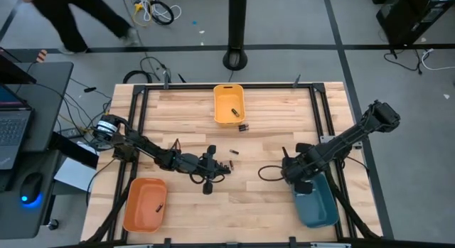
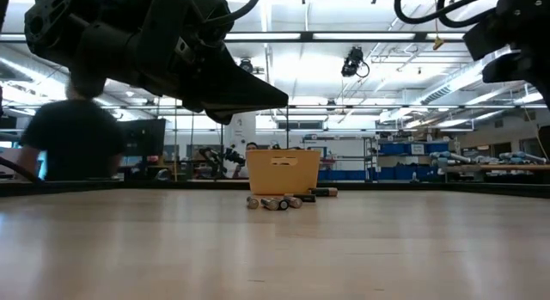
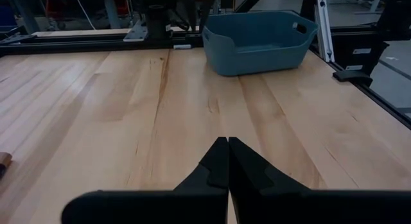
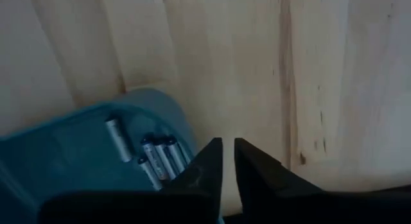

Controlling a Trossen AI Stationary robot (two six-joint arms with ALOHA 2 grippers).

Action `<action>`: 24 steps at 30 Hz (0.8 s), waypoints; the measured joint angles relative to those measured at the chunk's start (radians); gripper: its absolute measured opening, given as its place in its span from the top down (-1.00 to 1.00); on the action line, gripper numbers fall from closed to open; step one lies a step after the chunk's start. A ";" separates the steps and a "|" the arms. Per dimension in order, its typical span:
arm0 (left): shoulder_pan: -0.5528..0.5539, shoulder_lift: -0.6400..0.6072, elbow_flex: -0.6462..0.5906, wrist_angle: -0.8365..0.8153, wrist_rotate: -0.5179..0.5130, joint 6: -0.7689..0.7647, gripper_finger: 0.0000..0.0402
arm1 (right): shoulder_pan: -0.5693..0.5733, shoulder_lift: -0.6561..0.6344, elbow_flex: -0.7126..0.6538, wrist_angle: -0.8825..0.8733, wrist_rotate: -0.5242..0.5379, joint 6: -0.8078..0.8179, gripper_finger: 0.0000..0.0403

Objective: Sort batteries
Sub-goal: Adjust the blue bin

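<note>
My left gripper [image 1: 225, 168] [image 3: 228, 161] is shut and empty, low over the middle of the table, pointing toward the blue bin [image 3: 260, 33]. My right gripper [image 1: 295, 170] [image 4: 228, 152] hangs above the far-left rim of the blue bin [image 1: 318, 203], its fingers a narrow gap apart, holding nothing. Several pale silvery batteries [image 4: 154, 156] lie on the blue bin's floor. Loose batteries [image 2: 275, 201] rest on the table in front of the yellow bin [image 1: 229, 106]: two [image 1: 244, 126] close to the bin, several [image 1: 233, 151] nearer the middle.
The yellow bin [image 2: 284, 171] stands at the far edge and holds a dark battery [image 1: 232, 111]. The orange bin [image 1: 146, 204] at the near left holds one too. Bare wood lies between the two grippers. A person walks past beyond the table's far left corner.
</note>
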 joint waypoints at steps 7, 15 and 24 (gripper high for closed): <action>0.000 0.000 0.000 0.000 0.000 0.001 0.97 | -0.002 0.000 0.000 0.013 -0.086 0.000 0.96; 0.000 0.000 0.000 0.000 0.000 0.002 0.97 | -0.015 0.000 0.000 -0.085 0.053 0.057 0.91; 0.000 0.000 0.000 -0.018 0.000 0.003 0.97 | -0.016 0.000 -0.019 -0.072 -0.153 0.087 0.94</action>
